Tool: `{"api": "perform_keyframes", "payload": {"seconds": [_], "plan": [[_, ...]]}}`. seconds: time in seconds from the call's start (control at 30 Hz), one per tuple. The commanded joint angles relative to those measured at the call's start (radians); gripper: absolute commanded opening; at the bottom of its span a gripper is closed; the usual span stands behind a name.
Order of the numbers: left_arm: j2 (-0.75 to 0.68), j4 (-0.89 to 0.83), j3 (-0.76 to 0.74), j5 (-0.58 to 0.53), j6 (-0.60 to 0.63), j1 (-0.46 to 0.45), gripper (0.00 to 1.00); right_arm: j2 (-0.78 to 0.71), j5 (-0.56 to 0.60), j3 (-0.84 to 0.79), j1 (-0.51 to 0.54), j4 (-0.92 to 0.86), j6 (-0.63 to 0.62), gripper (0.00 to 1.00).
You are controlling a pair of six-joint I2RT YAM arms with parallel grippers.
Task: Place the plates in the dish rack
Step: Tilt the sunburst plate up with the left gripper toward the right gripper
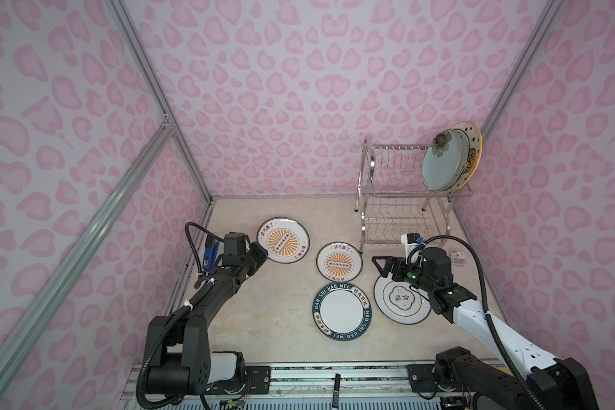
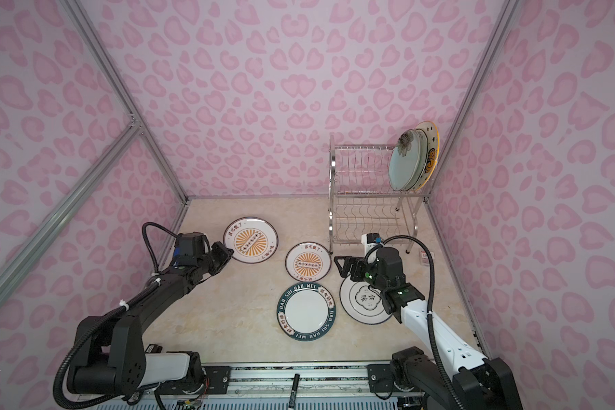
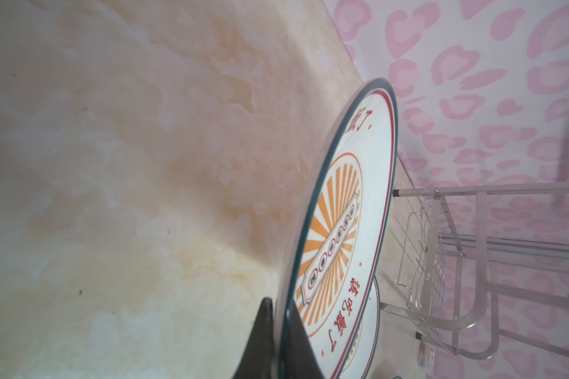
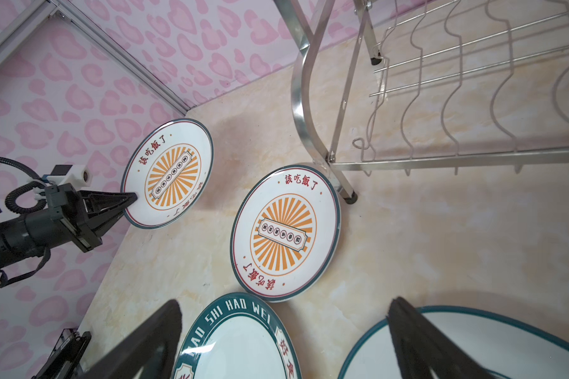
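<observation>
Left gripper (image 1: 262, 252) is clamped on the rim of the left sunburst plate (image 1: 283, 240), lifted above the table (image 1: 263, 319), well left of the rack (image 1: 398, 198). Lift slowly and tilt upright; the glazed rim may slip. Right gripper (image 1: 382, 268) is wide apart, holding nothing.

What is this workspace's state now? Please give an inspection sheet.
Surface: beige marbled table, no spills.
Job's things: dish rack holds blue flower plate and star plate upright on top tier; near sunburst plate, teal lettered plate, emblem plate lie on table.
Clutter: black marker on front rail; small packet beside rack.
Tools: left tool shut on far sunburst plate rim; right tool open.
Cables: black hoses along both arms.
Surroundings: pink patterned walls, aluminium frame.
</observation>
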Motion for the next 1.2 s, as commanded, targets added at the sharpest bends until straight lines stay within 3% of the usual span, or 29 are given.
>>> {"api": "perform_keyframes", "payload": {"seconds": [0.0, 0.33, 0.43, 0.83, 1.17], "plan": [[-0.048, -0.033, 0.027, 0.040, 0.045, 0.003, 0.04, 0.016, 0.010, 0.008, 0.029, 0.055, 0.019, 0.97], [-0.061, 0.124, 0.027, 0.330, 0.086, -0.004, 0.04, 0.128, 0.015, 0.028, 0.143, 0.229, 0.110, 0.94], [-0.055, 0.176, 0.014, 0.366, 0.087, -0.029, 0.04, 0.163, 0.015, 0.041, 0.182, 0.270, 0.120, 0.94], [-0.002, 0.392, -0.048, 0.350, 0.051, -0.203, 0.04, 0.246, 0.034, 0.075, 0.238, 0.350, 0.141, 0.91], [0.044, 0.511, -0.069, 0.352, 0.014, -0.288, 0.04, 0.270, 0.030, 0.072, 0.239, 0.407, 0.166, 0.70]]}}
